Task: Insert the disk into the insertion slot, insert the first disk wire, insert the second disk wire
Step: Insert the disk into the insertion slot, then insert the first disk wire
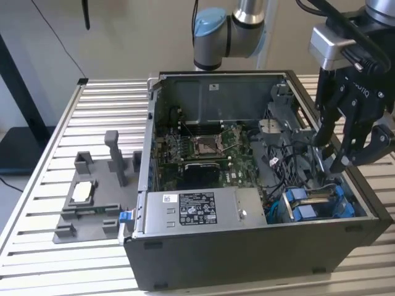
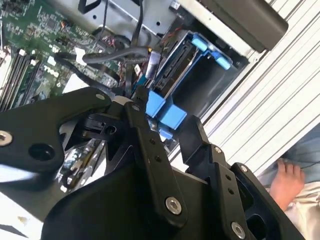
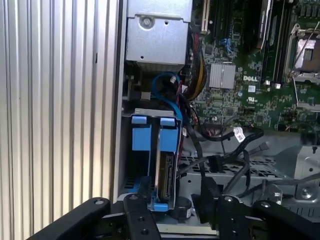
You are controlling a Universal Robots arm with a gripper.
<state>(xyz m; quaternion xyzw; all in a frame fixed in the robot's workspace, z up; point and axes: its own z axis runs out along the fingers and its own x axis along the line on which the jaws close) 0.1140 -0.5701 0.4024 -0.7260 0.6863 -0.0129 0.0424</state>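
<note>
We see gripper (image 1: 329,156) spread, pinching nothing, hovering just above disk (image 3: 164,175); disk sits on edge in slot (image 3: 141,145), right below and between the fingertips

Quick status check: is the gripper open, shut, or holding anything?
Gripper: jaws open, holding nothing; it hovers just above the disk.
</note>
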